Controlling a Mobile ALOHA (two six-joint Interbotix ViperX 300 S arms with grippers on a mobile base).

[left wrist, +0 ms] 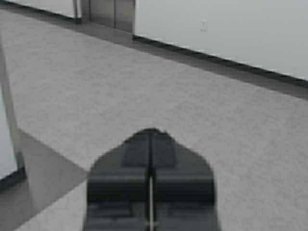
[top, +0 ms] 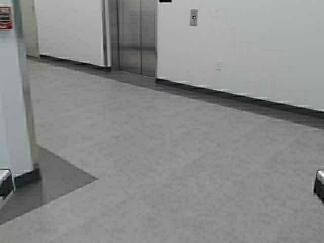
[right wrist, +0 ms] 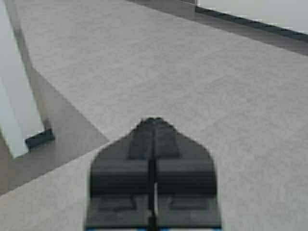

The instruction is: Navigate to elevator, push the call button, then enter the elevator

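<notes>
The elevator (top: pixel 135 35), brushed steel doors with a dark centre seam, stands shut in the far wall, ahead and left of centre; its lower part also shows in the left wrist view (left wrist: pixel 111 12). The call button (top: pixel 194 17), a small grey plate, is on the white wall just right of the doors. My left gripper (left wrist: pixel 151 131) is shut and empty, held low over the floor. My right gripper (right wrist: pixel 154 120) is shut and empty too. Both are far from the wall; only their edges show at the sides of the high view.
A white outlet plate (top: pixel 218 65) sits low on the far wall. A white wall corner with a steel edge strip (top: pixel 25 91) and a red sign (top: pixel 5 17) juts in at the near left. Grey floor (top: pixel 167 152) stretches to the dark baseboard (top: pixel 238 96).
</notes>
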